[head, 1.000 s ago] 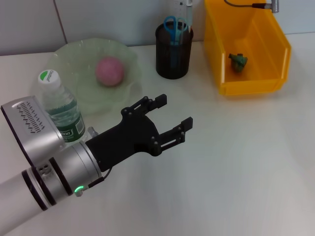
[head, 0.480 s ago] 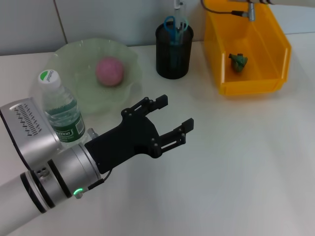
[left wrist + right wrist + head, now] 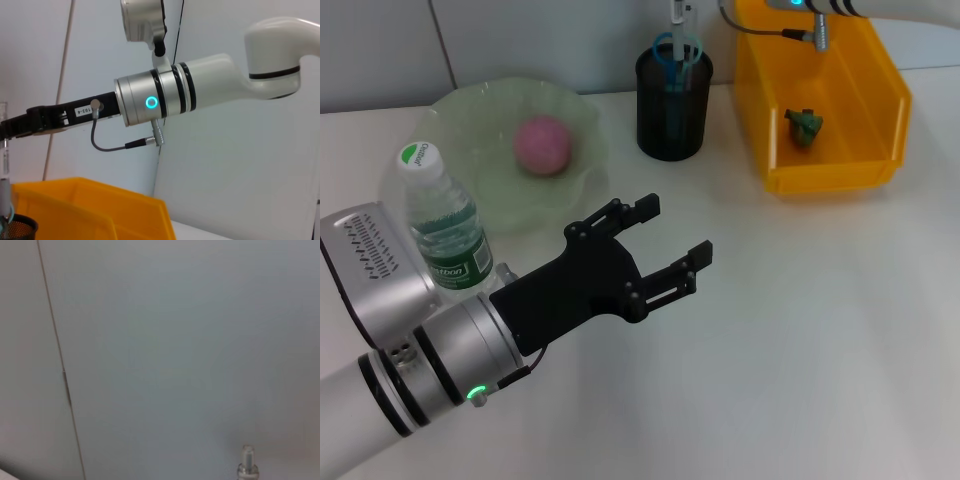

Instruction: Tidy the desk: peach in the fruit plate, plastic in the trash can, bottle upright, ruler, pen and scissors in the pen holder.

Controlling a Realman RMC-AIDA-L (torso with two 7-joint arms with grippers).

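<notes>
Black mesh pen holder [image 3: 674, 105] directly beneath right gripper [image 3: 5, 131], finger state unreadable; clear ruler [image 3: 677, 12] standing in holder. Judged step: ruler insertion finishing; next, retreat upward. Left gripper [image 3: 672, 238] spread, empty; bottle [image 3: 442, 224] upright behind it.

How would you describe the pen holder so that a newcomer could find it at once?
Start at the tall yellow trash can at the desk's far edge. Between it and the pale-green fruit plate stands the pen holder: the only black mesh cylinder, with blue scissor handles poking out.
</notes>
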